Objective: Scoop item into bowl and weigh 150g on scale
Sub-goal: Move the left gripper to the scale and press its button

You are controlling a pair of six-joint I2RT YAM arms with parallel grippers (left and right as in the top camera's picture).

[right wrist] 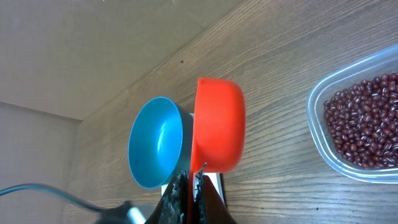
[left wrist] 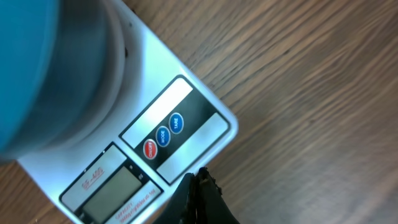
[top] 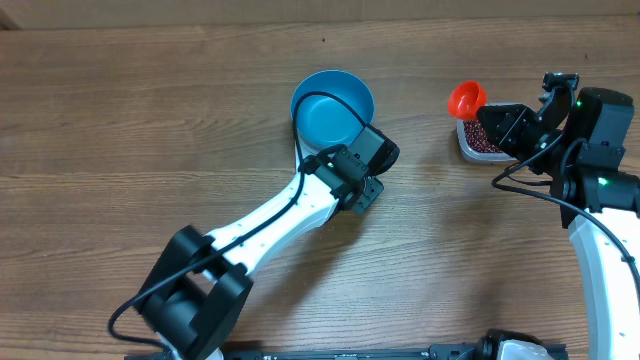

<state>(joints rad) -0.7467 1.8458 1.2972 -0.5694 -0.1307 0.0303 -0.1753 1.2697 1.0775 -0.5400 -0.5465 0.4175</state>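
Overhead: round bright blue plastic bowl (top: 333,105). Clear plastic tub (top: 465,148) of small dark red-brown beans (top: 484,142) lies well right of bowl. Round orange plastic scoop (top: 466,97) hangs between them, nearer the tub.

Left wrist: bowl sits on flat white scale (left wrist: 186,118). Left gripper (left wrist: 198,186) pinched together, empty, just past the 3 buttons.

Right wrist: right gripper (right wrist: 191,183) clamped on scoop handle, bowl behind.

Beans probably hard, loose and quick to roll, so take them by scoop, not fingers. Wood-grain table (top: 150,100), plain beige beyond.

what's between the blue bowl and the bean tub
Overhead view: mostly bare wooden table between blue bowl and bean tub. Only the orange scoop, held by the right pincer, hangs near the tub's bowl-side corner.
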